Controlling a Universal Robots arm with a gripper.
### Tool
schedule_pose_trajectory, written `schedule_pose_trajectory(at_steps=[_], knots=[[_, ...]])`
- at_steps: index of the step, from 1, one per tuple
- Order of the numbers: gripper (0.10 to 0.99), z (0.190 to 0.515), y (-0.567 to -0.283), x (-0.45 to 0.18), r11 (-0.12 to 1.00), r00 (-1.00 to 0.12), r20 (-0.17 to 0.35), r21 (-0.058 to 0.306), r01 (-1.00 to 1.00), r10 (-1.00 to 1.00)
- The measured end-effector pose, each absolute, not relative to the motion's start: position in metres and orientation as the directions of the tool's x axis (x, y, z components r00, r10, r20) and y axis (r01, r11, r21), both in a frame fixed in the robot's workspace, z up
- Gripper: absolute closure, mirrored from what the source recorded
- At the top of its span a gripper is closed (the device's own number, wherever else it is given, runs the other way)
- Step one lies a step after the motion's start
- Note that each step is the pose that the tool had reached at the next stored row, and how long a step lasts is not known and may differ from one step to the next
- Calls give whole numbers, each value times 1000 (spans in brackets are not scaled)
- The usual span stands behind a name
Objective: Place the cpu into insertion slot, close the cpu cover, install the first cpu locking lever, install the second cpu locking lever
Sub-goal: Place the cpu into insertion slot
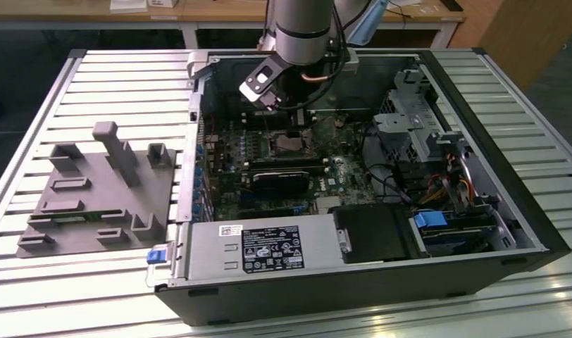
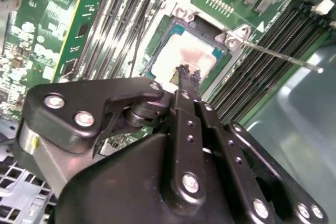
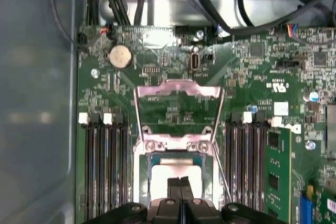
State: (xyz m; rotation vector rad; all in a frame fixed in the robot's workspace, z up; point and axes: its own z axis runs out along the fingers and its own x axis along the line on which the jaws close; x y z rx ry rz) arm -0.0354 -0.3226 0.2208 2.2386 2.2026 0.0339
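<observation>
Cpu (image 2: 193,55) looks seated in the slot (image 3: 140,174), end effector (image 3: 180,183) tips pinched narrow right over it, prob holding nothing. Cover (image 3: 177,88) is flipped up, so closing step isn't done imo; can't swing down w/ tips parked there.

Even light; glare on cpu (image 2: 191,56)

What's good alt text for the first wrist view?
The gripper, jaws closed together, is poised over the pale cpu, which sits in the insertion slot. The cpu cover is open, hinged back off the socket, and long memory slots flank it on both sides.
</observation>
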Motion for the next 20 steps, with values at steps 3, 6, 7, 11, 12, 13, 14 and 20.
schedule_pose_trajectory(at_steps=[3,6,7,11,12,13,14,20], knots=[[984,225,-323,-35,-16,16,15,16,1000,1000],[984,232,-323,-35,-16,16,15,16,1000,1000],[984,235,-323,-35,-16,16,15,16,1000,1000],[984,247,-323,-35,-16,16,14,16,1000,1000],[984,250,-323,-35,-16,16,14,16,1000,1000],[984,252,-323,-35,-16,16,14,16,1000,1000],[984,253,-323,-35,-16,16,14,16,1000,1000],[984,254,-323,-35,-16,16,14,16,1000,1000]])
